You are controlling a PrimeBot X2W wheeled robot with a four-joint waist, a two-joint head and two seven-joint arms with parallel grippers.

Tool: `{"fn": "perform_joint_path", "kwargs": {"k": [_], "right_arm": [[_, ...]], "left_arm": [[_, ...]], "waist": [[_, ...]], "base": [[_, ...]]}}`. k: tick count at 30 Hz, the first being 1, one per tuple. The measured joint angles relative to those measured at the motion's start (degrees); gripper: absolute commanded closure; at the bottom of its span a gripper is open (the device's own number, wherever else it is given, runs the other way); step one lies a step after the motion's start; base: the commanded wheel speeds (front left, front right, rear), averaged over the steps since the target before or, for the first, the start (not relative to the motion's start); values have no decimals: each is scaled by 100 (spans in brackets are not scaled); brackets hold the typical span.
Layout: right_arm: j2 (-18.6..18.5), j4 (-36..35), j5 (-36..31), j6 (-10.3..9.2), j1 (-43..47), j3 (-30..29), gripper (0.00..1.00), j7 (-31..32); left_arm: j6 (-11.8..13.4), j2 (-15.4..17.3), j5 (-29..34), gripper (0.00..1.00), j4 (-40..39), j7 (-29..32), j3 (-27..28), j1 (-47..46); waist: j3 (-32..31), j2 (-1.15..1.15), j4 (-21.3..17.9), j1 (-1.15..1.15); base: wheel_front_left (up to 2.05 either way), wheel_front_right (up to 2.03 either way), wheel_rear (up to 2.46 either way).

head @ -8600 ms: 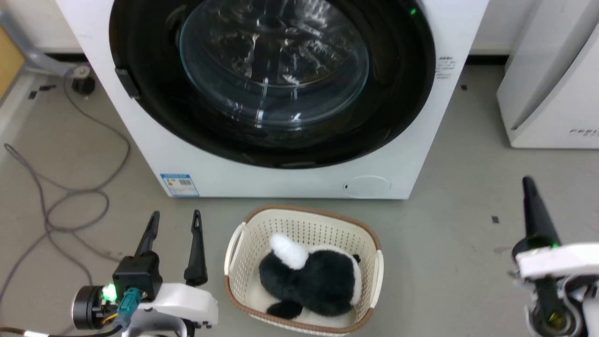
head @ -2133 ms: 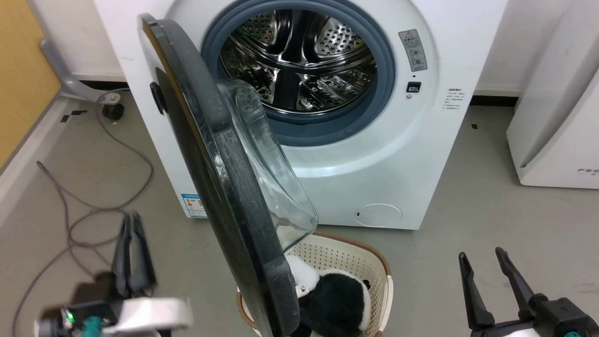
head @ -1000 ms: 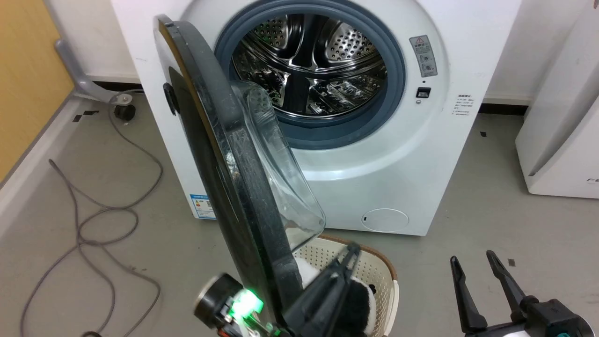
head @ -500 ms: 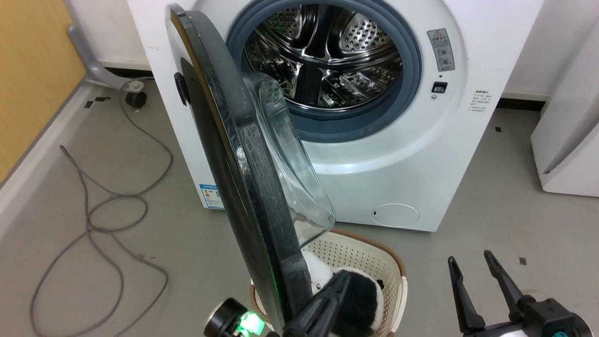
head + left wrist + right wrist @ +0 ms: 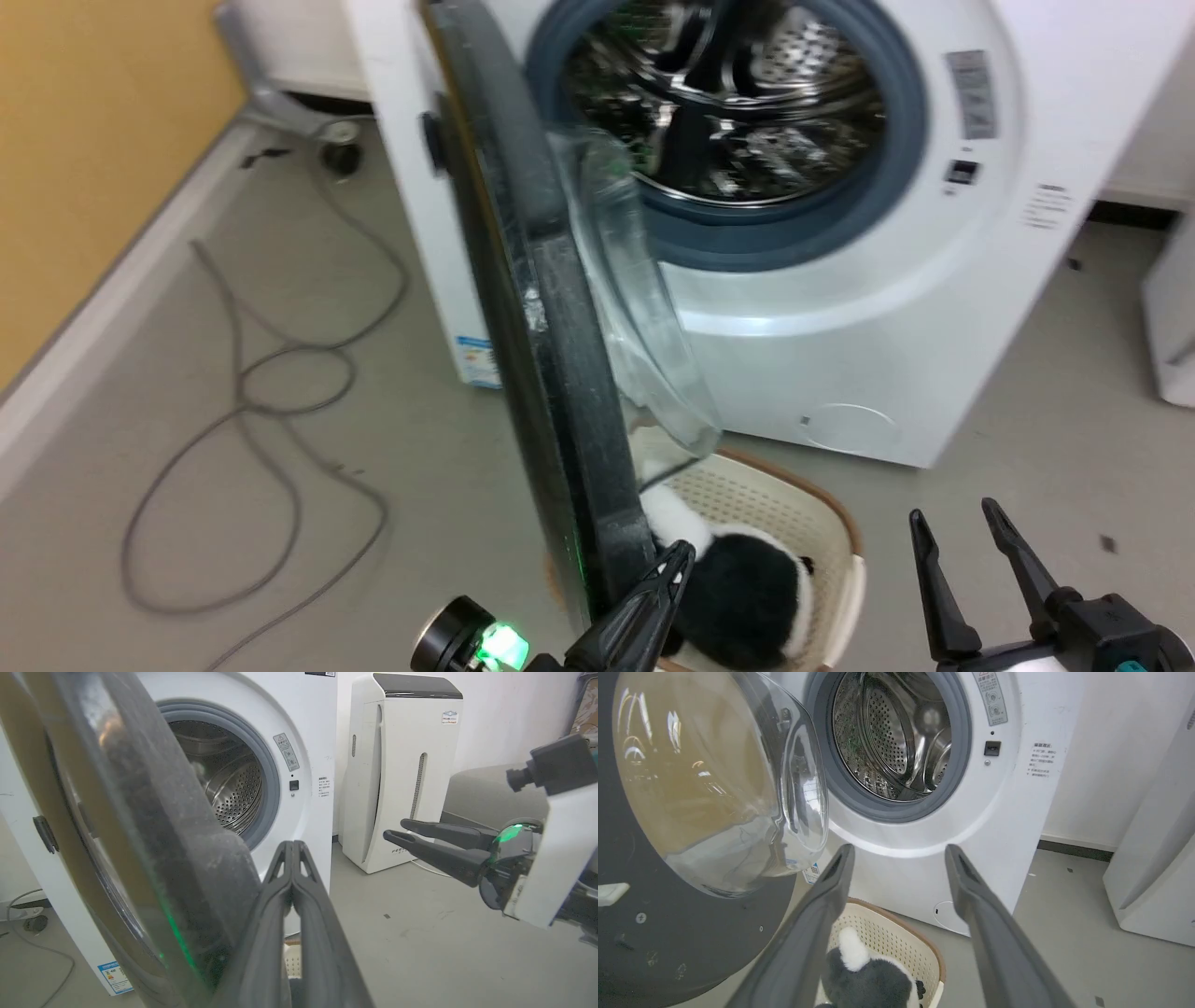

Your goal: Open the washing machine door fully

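The washing machine door (image 5: pixel 551 327) stands swung out on its left hinge, edge-on in the head view, its clear glass bowl (image 5: pixel 635 308) facing the drum. The white washing machine (image 5: pixel 887 327) shows its steel drum and grey rubber ring. My left gripper (image 5: pixel 678 558) is shut with nothing in it, its tip at the inner side of the door's lower rim; touching or not is unclear. In the left wrist view the left gripper (image 5: pixel 292 847) lies beside the door (image 5: pixel 117 812). My right gripper (image 5: pixel 952 513) is open, low right, apart from the door (image 5: pixel 668 933).
A cream basket (image 5: pixel 845 537) holding a black and white plush toy (image 5: pixel 747 588) sits on the floor under the door's lower edge. A grey cable (image 5: pixel 252 392) loops on the floor at left. A yellow wall (image 5: pixel 84 140) is beyond it. A white FEELAIR appliance (image 5: pixel 402 765) stands right of the machine.
The door, shut 8.6 s ago, now stands swung out. My left gripper came from the door's left side to its inner lower rim. The head camera has shifted, sliding the picture rightward.
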Motion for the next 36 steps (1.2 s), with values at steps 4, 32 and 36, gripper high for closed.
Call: {"fn": "perform_joint_path", "kwargs": {"k": [4,32,36], "right_arm": [[2,10,1,0,-2,8,0,-1],[11,110,-234,0,-387,220,0,0],[-8,120,-278,0,-442,211,0,0]], "left_arm": [[7,-1,-10,100,-4,0,4,48],[489,46,-298,100,280,-35,1292,83],[610,45,-463,100,385,-34,1855,-23]], "waist": [[10,0,316,0],[596,0,1908,0],[708,0,1928,0]], "base": [[0,0,0],[0,0,0],[0,0,0]]}}
